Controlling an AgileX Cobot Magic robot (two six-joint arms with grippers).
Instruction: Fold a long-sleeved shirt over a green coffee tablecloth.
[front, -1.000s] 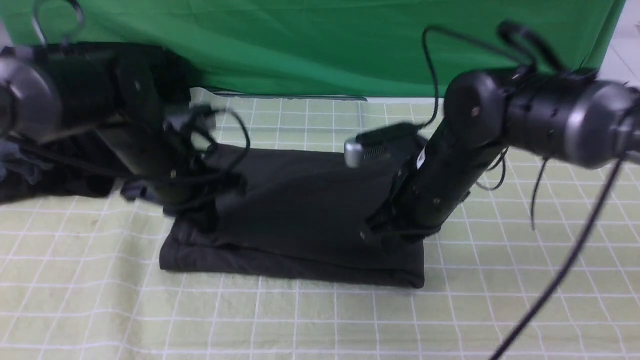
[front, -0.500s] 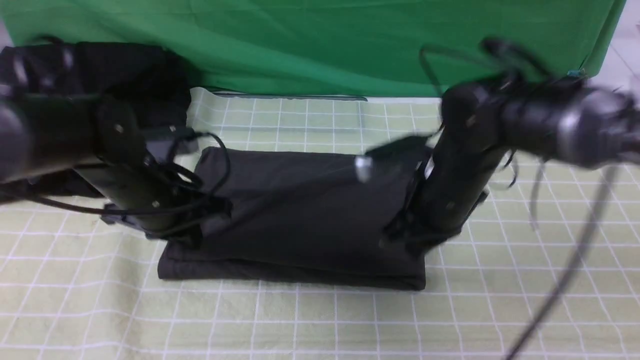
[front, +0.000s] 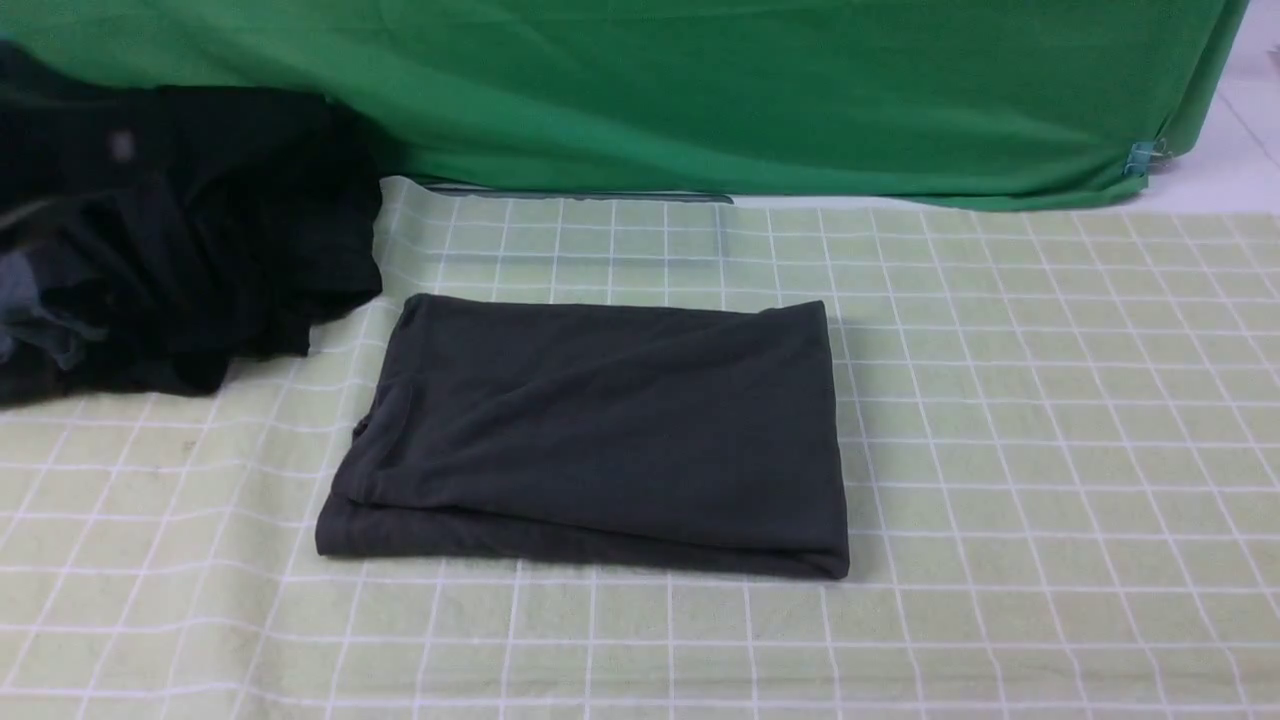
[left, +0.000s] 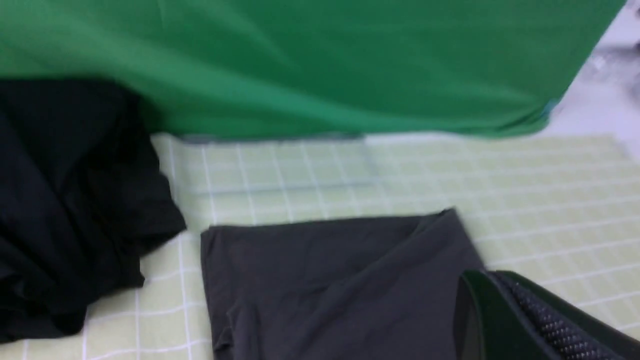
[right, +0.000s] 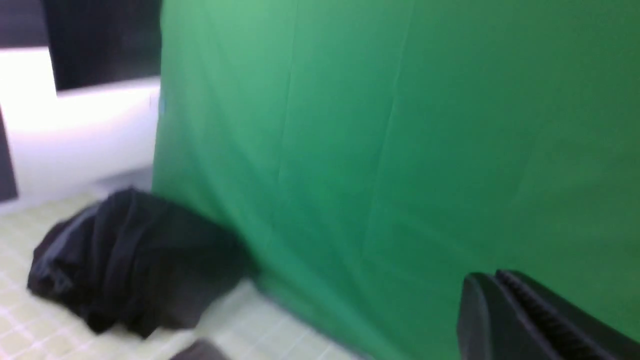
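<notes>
The backdrop, plain deep green, hangs behind the bench. Over the bench lies the tablecloth, pale green with a white grid. On it, near the middle, the shirt rests as a flat folded rectangle, just beside a black heap of clothes on the left. The left pincer and right pincer each show in their wrist views with jaws pressed together, gripping nothing. Judged risks: the loose upper layer could slide or spring open, and a low arm sweep could drag a corner or snag the heap.
</notes>
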